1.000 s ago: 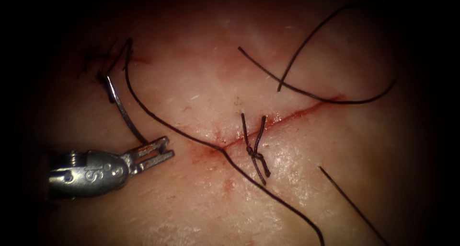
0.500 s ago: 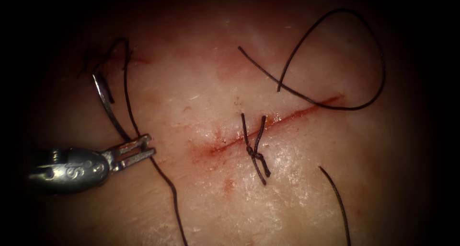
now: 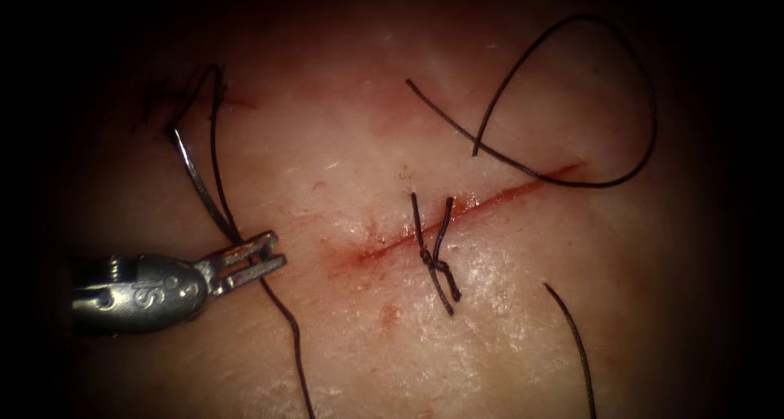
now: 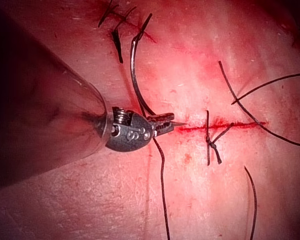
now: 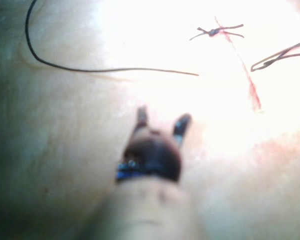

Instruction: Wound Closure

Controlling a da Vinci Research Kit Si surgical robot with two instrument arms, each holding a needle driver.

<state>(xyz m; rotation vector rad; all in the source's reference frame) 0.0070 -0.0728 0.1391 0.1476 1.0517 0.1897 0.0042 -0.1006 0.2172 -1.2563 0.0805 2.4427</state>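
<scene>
Left end effector [image 3: 260,256] clenched on the needle [image 3: 196,178] near its tip, left of the cut [image 3: 457,211].
The needle arcs toward the frame's upper left, free of the tissue [image 3: 490,321]; thread [image 3: 286,337] trails downward. Right end effector [image 5: 161,119] apparently released, empty.

1. In the endoscope view, light falls on the middle of the tissue [image 3: 506,321] and fades to near black toward the left, right and top edges, leaving a dark arch around the lit field.
2. Small wet glints sparkle on the tissue just below the cut [image 3: 490,198], and the metal of the left gripper [image 3: 278,249] catches pale highlights.
3. The left wrist view is brightly lit, but the shaft [image 4: 40,115] lies in deep shade.
4. In the right wrist view, glare bleaches the tissue white around the cut; the right gripper [image 5: 163,115] stands dark against it.
</scene>
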